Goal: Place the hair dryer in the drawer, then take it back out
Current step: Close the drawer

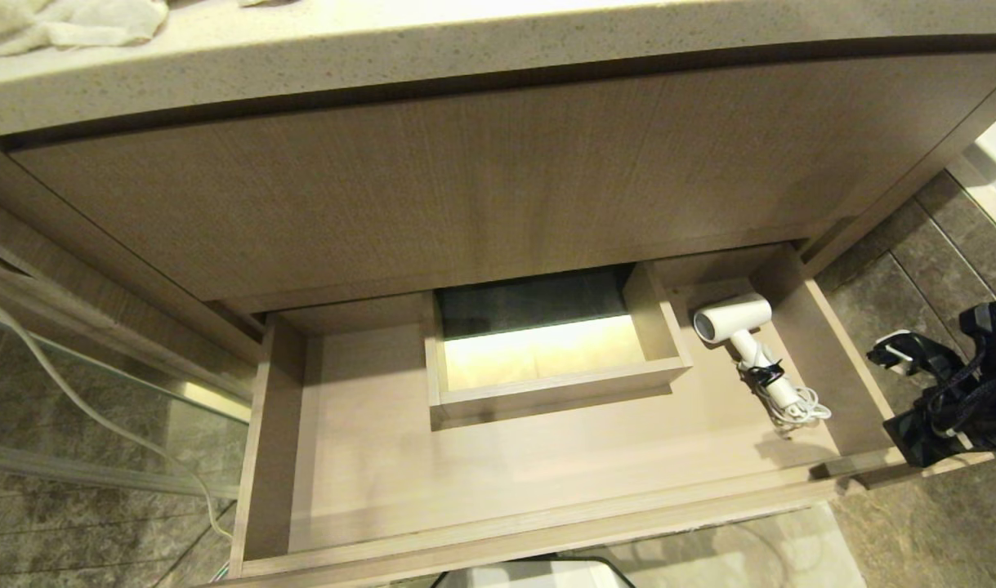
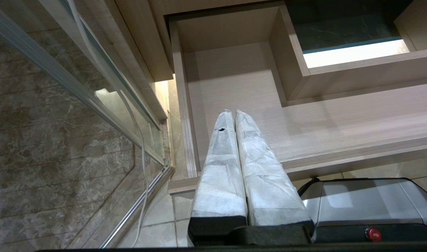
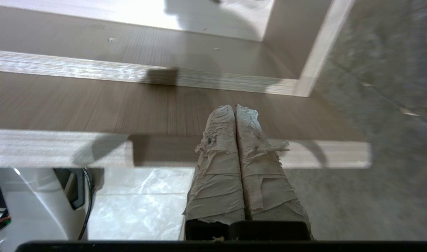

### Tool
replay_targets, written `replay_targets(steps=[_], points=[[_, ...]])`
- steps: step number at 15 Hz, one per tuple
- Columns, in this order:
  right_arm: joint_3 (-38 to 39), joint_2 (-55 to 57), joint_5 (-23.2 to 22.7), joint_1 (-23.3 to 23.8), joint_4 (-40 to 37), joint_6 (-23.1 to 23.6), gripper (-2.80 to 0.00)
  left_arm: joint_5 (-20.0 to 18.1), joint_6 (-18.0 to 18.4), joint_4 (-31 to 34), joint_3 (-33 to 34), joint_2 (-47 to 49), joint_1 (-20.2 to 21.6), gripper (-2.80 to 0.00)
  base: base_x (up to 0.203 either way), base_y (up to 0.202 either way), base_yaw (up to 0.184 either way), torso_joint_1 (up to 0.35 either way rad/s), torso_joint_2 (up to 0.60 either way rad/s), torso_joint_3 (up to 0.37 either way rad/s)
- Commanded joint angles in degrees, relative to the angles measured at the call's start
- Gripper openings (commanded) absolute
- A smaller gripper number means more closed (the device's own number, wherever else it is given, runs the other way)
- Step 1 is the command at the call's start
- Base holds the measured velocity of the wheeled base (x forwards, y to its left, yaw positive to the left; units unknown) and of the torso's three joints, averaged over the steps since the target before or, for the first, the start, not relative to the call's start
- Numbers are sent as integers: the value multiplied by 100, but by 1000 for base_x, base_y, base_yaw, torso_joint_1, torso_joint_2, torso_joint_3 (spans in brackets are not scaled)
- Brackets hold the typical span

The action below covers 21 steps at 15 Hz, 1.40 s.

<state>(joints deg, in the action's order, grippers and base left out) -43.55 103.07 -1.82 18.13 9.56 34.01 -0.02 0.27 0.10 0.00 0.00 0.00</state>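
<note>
The drawer (image 1: 547,478) stands pulled out, wide and shallow, in light wood grain. In its right part lies the small white hair dryer (image 1: 739,320), grey end toward the middle, with its cord bundled by a black tie at the handle. Nothing grips it. My right arm (image 1: 963,384) is just outside the drawer's right front corner. The right gripper (image 3: 235,106) is shut and empty, its taped fingers pointing at the drawer's front board (image 3: 94,105). My left gripper (image 2: 233,112) is shut and empty too, hanging before the left front of the drawer (image 2: 339,119).
A boxed cutout (image 1: 547,384) sits mid-back in the drawer. Above it are a tall wood-grain panel (image 1: 465,180) and a speckled counter (image 1: 465,49) with a white towel (image 1: 64,20). A glass panel with a white cable (image 1: 73,392) stands left. My base (image 2: 367,203) is below the drawer front.
</note>
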Motion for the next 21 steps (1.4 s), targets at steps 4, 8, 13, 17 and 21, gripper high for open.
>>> replay_targets(steps=[4, 8, 13, 17, 21], points=[[797, -820, 39, 5, -379, 63, -280, 2, 0, -1, 9, 0, 0, -280, 0, 0, 0, 0, 0, 0], [1333, -916, 77, 9, -626, 61, -280, 2, 0, -1, 9, 0, 0, -280, 0, 0, 0, 0, 0, 0], [1418, -612, 80, 15, -674, 52, -280, 2, 0, -1, 9, 0, 0, -280, 0, 0, 0, 0, 0, 0], [1349, -7, 53, 14, -430, 27, -280, 2, 0, -1, 9, 0, 0, -280, 0, 0, 0, 0, 0, 0], [1149, 397, -42, 7, -32, 47, -280, 2, 0, -1, 9, 0, 0, -280, 0, 0, 0, 0, 0, 0]])
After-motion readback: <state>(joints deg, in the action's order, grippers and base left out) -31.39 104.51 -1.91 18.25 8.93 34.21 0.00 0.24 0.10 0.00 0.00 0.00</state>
